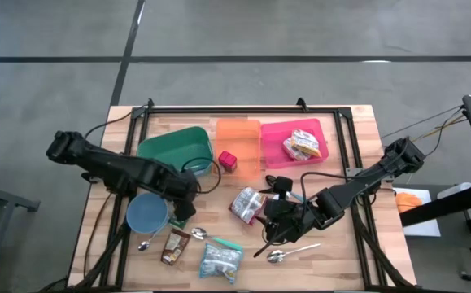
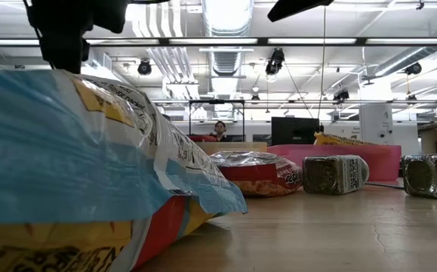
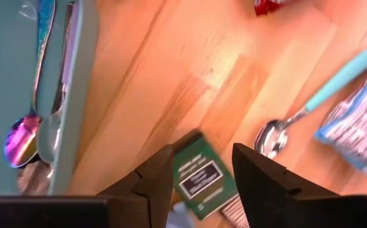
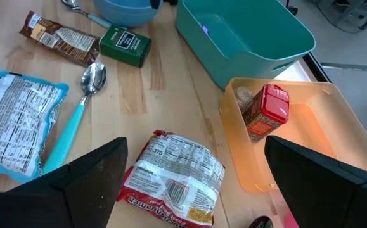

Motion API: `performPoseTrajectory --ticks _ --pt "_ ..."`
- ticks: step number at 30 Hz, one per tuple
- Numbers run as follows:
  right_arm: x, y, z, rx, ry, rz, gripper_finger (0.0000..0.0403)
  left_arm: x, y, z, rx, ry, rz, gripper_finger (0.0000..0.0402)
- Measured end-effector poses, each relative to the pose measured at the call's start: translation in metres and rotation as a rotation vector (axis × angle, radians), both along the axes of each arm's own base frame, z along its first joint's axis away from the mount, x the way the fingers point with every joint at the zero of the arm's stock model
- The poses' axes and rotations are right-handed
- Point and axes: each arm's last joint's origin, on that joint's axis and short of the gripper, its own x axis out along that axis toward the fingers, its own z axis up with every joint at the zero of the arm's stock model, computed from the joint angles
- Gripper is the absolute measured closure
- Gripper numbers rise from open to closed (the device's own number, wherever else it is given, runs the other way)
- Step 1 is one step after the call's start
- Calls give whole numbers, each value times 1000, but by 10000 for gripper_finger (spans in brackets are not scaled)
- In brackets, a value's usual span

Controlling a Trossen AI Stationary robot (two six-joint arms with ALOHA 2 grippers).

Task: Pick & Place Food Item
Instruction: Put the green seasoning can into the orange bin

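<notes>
Cardboard by the look of it, stiff-sided and light: small green box (image 3: 199, 180) lying flat on the table (image 1: 345, 264), toward seven o'clock from the table's middle in the overhead view and just off three o'clock of the blue bowl (image 1: 146, 213). Left gripper (image 3: 202, 155) directly above, fingers (image 3: 154, 180) spread with a clear gap, both still well above the box; no contact between pads and cardboard. Probably hollow or loosely filled, so likely to dent under a hard squeeze (corners stronger than the middle of a face). Best taken across the narrow width, near the middle of its length, low enough to catch the side walls rather than the printed top. Smooth printed surface, so possibly a little slippery; worth a firm but not crushing pinch, and a level lift to stop any pivoting. Teal-handled spoon (image 3: 284, 126) and brown snack wrapper (image 4: 59, 39) close by, so little room for a wide approach. Right gripper (image 4: 194, 149) idle around five o'clock, above the red noodle packet (image 4: 173, 177), fingers wide apart, holding nothing.
</notes>
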Motion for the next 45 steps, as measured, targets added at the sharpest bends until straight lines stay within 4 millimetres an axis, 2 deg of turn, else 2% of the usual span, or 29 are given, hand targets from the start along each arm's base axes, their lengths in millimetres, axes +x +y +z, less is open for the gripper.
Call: performPoseTrajectory --ticks 7,10,21,30,36,45 --pt "0 0 0 -4 4 2 35 -2 -1 -12 -41 7 166 241" --pt "0 0 0 -6 5 4 35 -6 0 -21 -38 39 172 226" --pt "0 0 0 -10 7 7 35 -7 -4 -44 -139 44 177 85" --pt "0 0 0 -10 7 7 35 -14 -4 -61 -161 77 254 12" --pt "0 0 0 -10 6 7 35 -15 -9 -71 -202 78 264 9" --pt "0 0 0 -7 2 7 35 -9 -16 -94 -177 175 250 11"
